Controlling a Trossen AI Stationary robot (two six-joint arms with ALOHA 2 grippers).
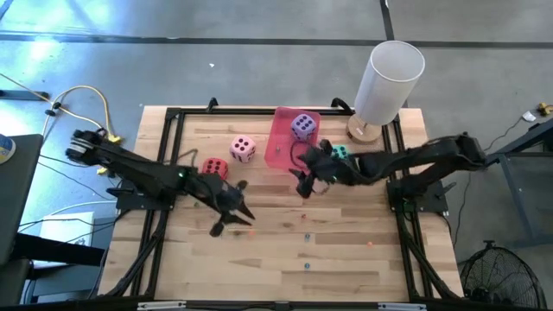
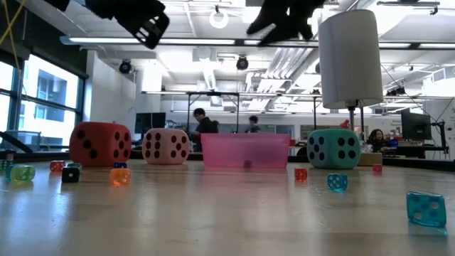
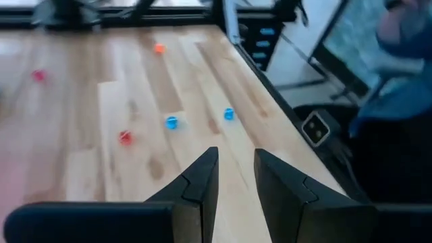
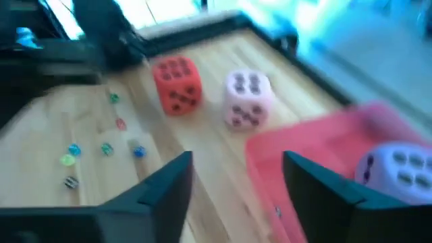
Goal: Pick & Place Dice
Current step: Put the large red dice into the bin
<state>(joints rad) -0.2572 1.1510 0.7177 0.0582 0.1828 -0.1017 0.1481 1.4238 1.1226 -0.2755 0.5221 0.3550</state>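
Right up close in its wrist view, the right gripper hangs with its jaws spread wide and nothing between them, just over the near edge of the pink tray. The purple die already sits inside that tray. Beyond the gripper on the table, the pink die and the red die wait side by side, close but apart.

The left gripper hovers over bare boards, jaws parted a little and holding nothing, with tiny coloured beads scattered ahead.

These dice look soft, light and squashy — likely forgiving under a firm squeeze, best taken across two flat opposite faces, not corner to corner.

The high view reveals the teal die, tucked beside the right arm near the tray. The low view adds something else — red, pink and teal all rest flat on the table, while the tray wall hides the purple one there.
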